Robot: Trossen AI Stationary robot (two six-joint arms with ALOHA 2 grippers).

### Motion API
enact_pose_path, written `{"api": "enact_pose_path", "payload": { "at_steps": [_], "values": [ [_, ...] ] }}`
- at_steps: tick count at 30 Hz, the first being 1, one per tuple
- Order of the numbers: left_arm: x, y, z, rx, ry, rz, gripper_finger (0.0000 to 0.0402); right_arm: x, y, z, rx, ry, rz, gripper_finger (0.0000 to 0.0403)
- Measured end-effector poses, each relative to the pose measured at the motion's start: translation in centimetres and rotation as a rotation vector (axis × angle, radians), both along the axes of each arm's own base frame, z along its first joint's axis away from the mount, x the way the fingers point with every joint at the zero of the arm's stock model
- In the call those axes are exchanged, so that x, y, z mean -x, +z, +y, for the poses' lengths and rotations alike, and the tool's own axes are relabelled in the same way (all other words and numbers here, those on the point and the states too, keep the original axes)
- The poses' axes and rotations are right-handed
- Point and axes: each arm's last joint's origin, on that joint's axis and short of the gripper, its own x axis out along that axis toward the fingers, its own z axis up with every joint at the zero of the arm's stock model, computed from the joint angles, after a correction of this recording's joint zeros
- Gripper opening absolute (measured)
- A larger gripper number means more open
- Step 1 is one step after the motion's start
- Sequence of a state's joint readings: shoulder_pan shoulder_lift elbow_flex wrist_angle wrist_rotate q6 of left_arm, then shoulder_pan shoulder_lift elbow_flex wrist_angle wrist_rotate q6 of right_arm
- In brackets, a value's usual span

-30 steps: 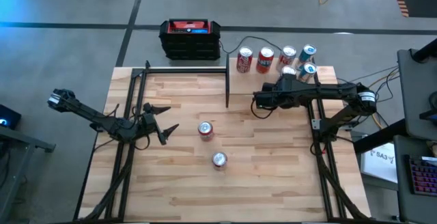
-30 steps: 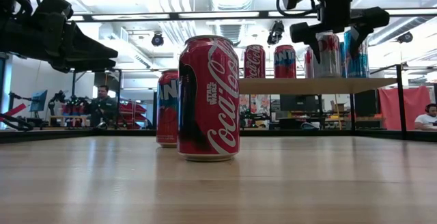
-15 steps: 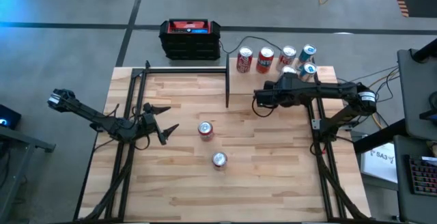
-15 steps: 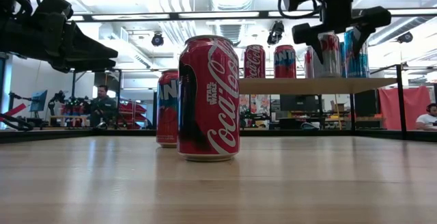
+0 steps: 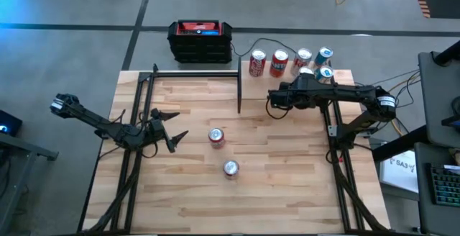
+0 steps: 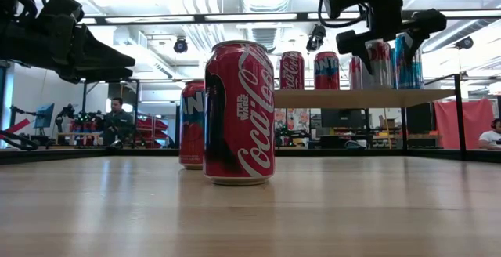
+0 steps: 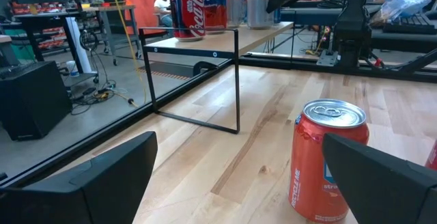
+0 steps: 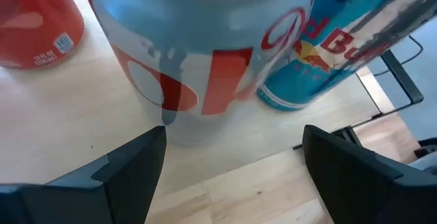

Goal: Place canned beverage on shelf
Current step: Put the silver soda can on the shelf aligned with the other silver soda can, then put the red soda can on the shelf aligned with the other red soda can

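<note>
The shelf (image 5: 251, 92) stands at the table's far right with several cans on its board (image 6: 360, 98). My right gripper (image 8: 233, 134) hangs open just in front of a silver and red can (image 8: 205, 60) that stands on the board beside a blue can (image 8: 321, 53). The fingers are in front of the can's lower body. A red cola can (image 5: 230, 168) and an orange can (image 5: 216, 136) stand upright on the tabletop. My left gripper (image 5: 176, 126) waits open, level, left of the orange can (image 7: 328, 159).
A black-and-red box (image 5: 200, 40) sits on the floor beyond the table's far edge. Black rails (image 5: 194, 74) run along the table's far and left sides. The shelf's thin posts (image 7: 237, 80) stand on the tabletop. People sit in the room behind.
My right arm has swung a little toward the table's far edge, its gripper staying open in front of the silver can. The silver can has moved slightly toward the far edge; the other cans have not moved.
</note>
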State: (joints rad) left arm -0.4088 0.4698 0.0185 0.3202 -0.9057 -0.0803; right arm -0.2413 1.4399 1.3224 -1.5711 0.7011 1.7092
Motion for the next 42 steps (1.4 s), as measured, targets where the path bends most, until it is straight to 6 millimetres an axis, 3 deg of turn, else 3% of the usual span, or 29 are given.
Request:
{"api": "enact_pose_path", "payload": {
  "at_steps": [7, 13, 21, 31, 42],
  "values": [
    [0.0, 0.0, 0.0, 0.0, 0.0, 0.0, 0.04, -0.5, -0.3, 1.1, -0.251, 0.062, -0.029, 0.0325],
    [0.0, 0.0, 0.0, 0.0, 0.0, 0.0, 0.04, -2.0, 0.9, 2.4, -0.506, 0.168, -0.193, 0.0325],
    [0.0, 0.0, 0.0, 0.0, 0.001, 0.0, 0.04, -5.4, 0.4, 4.8, -0.571, 0.267, -0.422, 0.0325],
    [0.0, 0.0, 0.0, 0.0, 0.001, 0.0, 0.04, -10.6, -1.7, 9.4, -0.563, 0.434, -0.429, 0.0325],
    [0.0, 0.0, 0.0, 0.0, 0.001, 0.0, 0.04, -17.1, -3.0, 10.4, -0.544, 0.465, -0.333, 0.0325]
  ]
}}
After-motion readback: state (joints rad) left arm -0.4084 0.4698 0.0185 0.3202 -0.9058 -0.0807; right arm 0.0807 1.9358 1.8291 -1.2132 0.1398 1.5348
